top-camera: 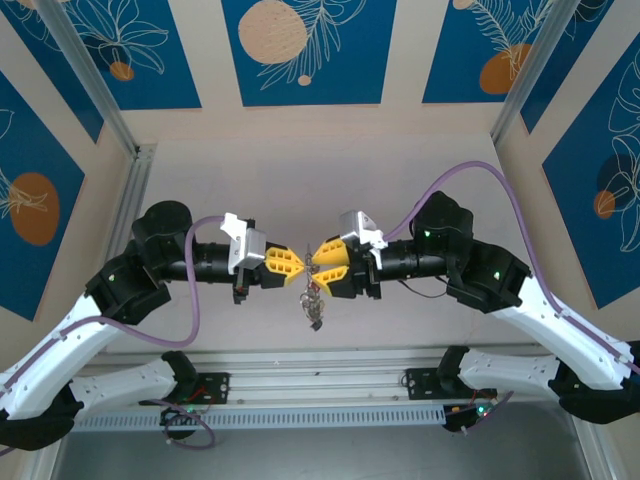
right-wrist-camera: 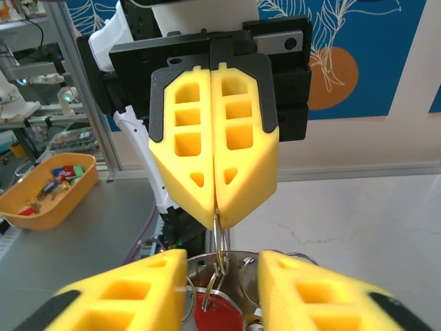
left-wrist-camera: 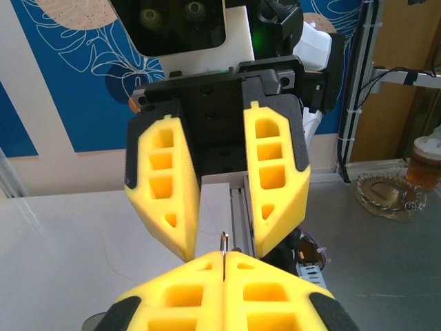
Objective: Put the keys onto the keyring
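Keyring and its load hang in mid-air over the table, where my two arms meet nose to nose. My left gripper is pressed together, pinching the thin wire right at its fingertips. My right gripper stands spread, a finger on either side of the loop, gripping nothing that I can see. The keys dangle in a bunch just below, one red head between my right fingers. I judge the hold to be the weak point: so little wire sits in the left pinch that a nudge from the right could twist it free and drop the lot. Closing the right blindly could also catch a dangling key instead of the wire.
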Motion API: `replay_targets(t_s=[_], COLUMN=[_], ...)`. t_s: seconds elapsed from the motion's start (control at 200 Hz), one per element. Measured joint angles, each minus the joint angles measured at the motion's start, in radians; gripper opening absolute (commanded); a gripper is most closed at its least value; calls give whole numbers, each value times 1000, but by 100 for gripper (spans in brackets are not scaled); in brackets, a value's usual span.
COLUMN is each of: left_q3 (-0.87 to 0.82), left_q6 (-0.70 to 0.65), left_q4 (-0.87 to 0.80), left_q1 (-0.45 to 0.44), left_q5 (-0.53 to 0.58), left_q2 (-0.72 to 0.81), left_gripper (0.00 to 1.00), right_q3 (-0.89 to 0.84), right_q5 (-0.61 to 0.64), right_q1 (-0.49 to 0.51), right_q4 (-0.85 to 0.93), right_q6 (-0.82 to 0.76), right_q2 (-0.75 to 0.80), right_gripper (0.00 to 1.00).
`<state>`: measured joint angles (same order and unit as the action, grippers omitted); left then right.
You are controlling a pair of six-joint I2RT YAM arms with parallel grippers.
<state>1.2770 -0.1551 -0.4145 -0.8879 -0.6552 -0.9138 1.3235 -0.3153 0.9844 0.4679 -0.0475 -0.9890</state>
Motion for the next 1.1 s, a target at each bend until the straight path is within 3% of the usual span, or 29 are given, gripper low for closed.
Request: replay_targets(t_s=[0.085,0.18,0.42,0.58,0.69,0.895,1.1], left_q3=[0,0,8,73,143,254,319], left_q6=[0,1,0,-30,-65,-120,-169], left_q4=[7,10,-5,-92,-166,-290,-399], left_q1=[0,0,0,0,0,0,-1], left_q5=[-1,-4,6,84,159,296,348], left_q2=[0,0,-13,-54,-80,-122,-182], left_gripper=[0,0,0,28,36,36,33], right_q3=[0,0,5,83,163,242,323], right_q5=[-4,-7,8,100,232,457,576], right_q1=[-3,-7,-13,-3,53,122,139], right_q4=[-2,-3,21,134,221,318,369], right_q6=[2,8,-1,-47,-103,-174,-210], right_q2=[-5,-10,-10,-45,-98,-182,-236], right_gripper=[15,0,0,0,0,0,0])
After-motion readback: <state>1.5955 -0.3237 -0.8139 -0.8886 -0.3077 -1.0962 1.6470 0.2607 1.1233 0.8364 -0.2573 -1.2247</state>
